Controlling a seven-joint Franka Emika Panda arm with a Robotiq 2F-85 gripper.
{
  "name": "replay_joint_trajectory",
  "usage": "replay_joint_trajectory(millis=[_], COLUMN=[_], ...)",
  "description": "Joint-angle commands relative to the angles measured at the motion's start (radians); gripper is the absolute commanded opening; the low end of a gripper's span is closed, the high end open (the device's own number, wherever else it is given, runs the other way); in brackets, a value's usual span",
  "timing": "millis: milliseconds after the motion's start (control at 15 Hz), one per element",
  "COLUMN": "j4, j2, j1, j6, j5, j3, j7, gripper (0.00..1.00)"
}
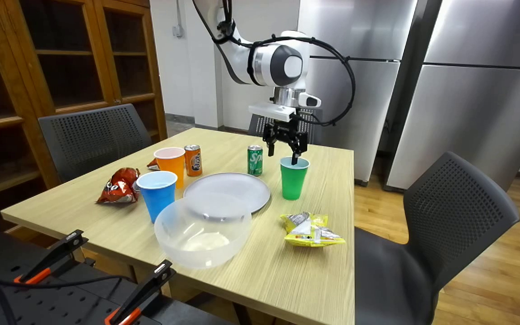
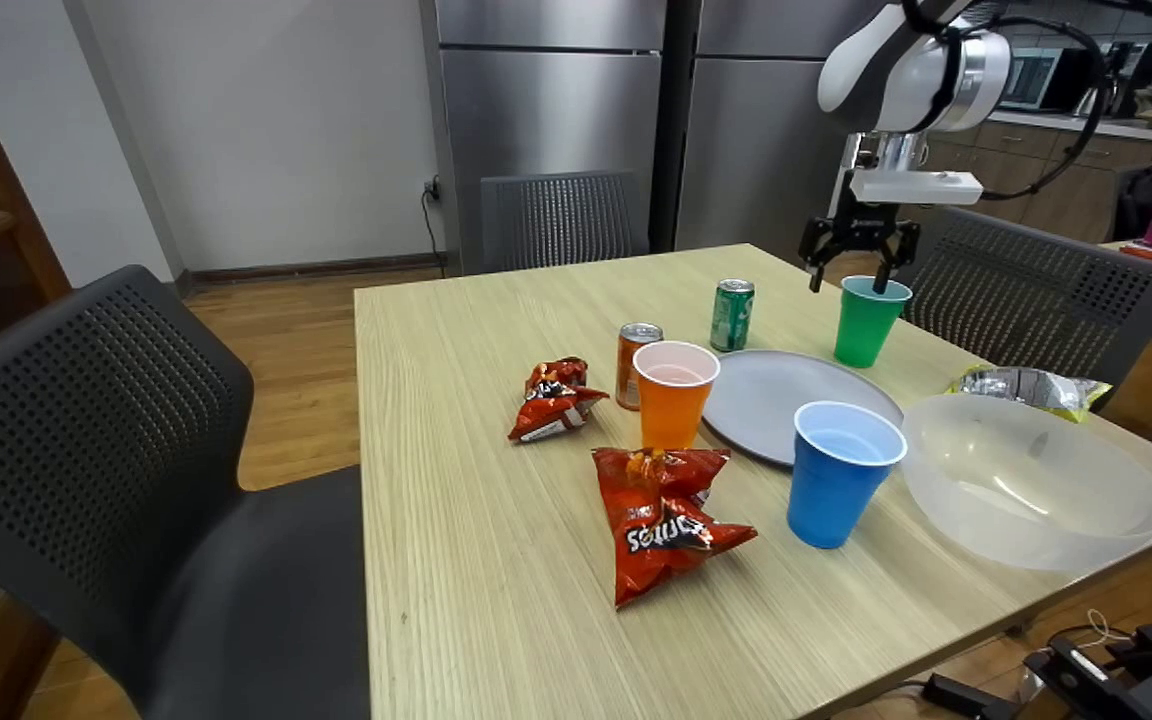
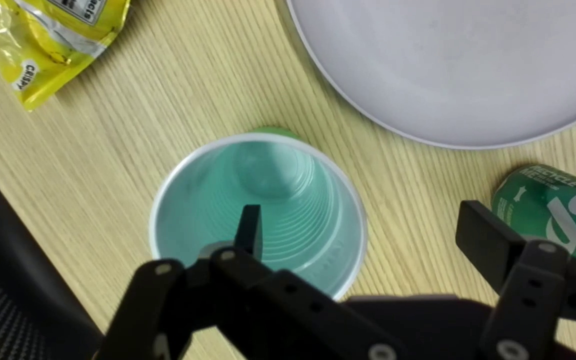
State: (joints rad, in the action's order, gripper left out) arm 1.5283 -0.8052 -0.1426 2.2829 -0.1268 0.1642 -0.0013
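Note:
My gripper (image 1: 282, 154) is open with a cup's rim between its fingers; it also shows in the other views (image 2: 848, 283) (image 3: 368, 232). A green cup (image 1: 292, 183) stands upright under it in both exterior views (image 2: 864, 328). One finger is at the cup's mouth, inside the rim outline in the wrist view (image 3: 293, 220); I cannot tell whether it touches the wall. The other finger is outside the cup, on the side towards a green Sprite can (image 1: 255, 160) (image 2: 732, 318) (image 3: 543, 200). A grey plate (image 1: 230, 183) (image 2: 776, 395) (image 3: 443, 75) lies beside the cup.
A yellow snack bag (image 1: 312, 232) lies near the green cup. A clear bowl (image 1: 203, 239), blue cup (image 1: 157, 194), orange cup (image 2: 674, 405), orange can (image 1: 193, 160) and two red bags (image 2: 661, 525) (image 2: 551, 400) share the table. Chairs (image 1: 458, 225) stand around it.

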Motion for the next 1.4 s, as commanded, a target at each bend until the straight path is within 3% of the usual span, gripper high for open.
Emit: replay_joint_trajectory(millis=[0,533,667,1333], j4=[-0.085,-0.100,-0.092,-0.001], j2=[-0.042,-0.050,-0.045,0.031], j1=[-0.012,-0.011,-0.010,0.002], j6=[-0.067,-0.075,-0.071,-0.015], j5=[0.040,0.061,0.068,0.110], j3=[-0.007,-0.001,0.001,0.004], j7=[0.046,0.060,0.064,0.052], gripper=[0.74,0.12,0.00,0.01])
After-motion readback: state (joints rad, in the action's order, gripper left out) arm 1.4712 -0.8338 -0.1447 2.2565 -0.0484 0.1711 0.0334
